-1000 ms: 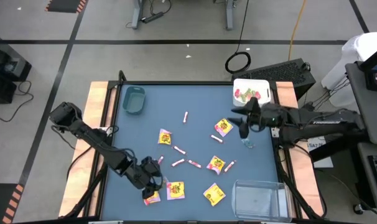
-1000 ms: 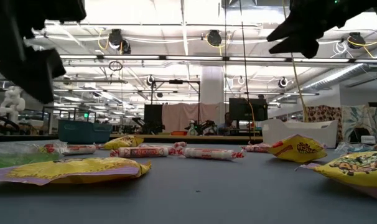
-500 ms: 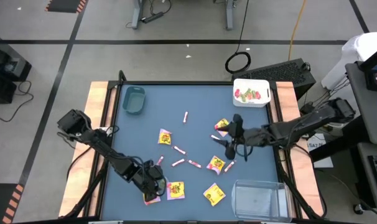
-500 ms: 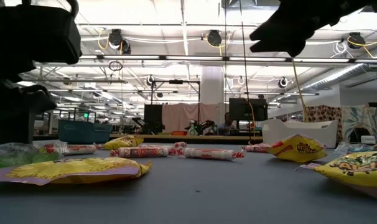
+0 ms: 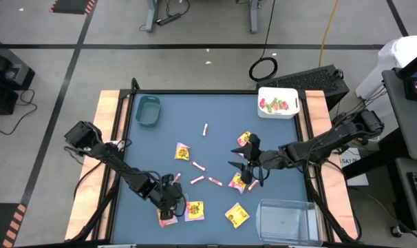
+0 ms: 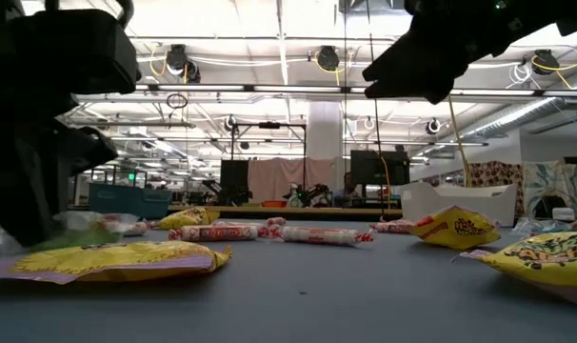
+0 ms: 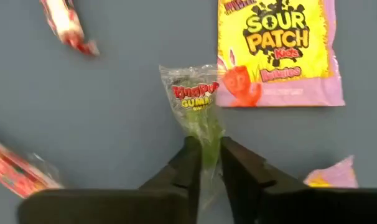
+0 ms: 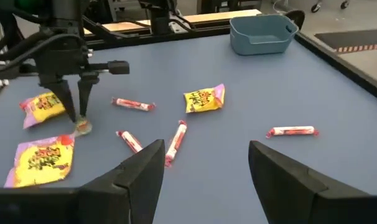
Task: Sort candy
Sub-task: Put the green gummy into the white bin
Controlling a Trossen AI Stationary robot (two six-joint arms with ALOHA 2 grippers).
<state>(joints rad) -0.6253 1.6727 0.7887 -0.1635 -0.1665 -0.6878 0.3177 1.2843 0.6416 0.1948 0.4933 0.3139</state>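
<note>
Since the earlier frame the left pincer (image 7: 204,163) had closed on a clear green-wrapped candy (image 7: 196,106) at the worktop's (image 5: 215,110) near left, beside a yellow packet (image 7: 275,53). The right pincer (image 5: 248,167) had slid inward, standing wide and empty above mid-worktop. The white bin (image 5: 278,102) held candies; inside the teal bin (image 5: 148,110) nothing showed.

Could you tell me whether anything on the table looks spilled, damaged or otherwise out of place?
Nothing looks damaged. The candy lies scattered loose across the table, which fits an unfinished sort; only the white bin shows pieces inside. The left gripper is pinching a clear green-wrapped piece around its middle, and the right gripper hovers open above mid-table.
</note>
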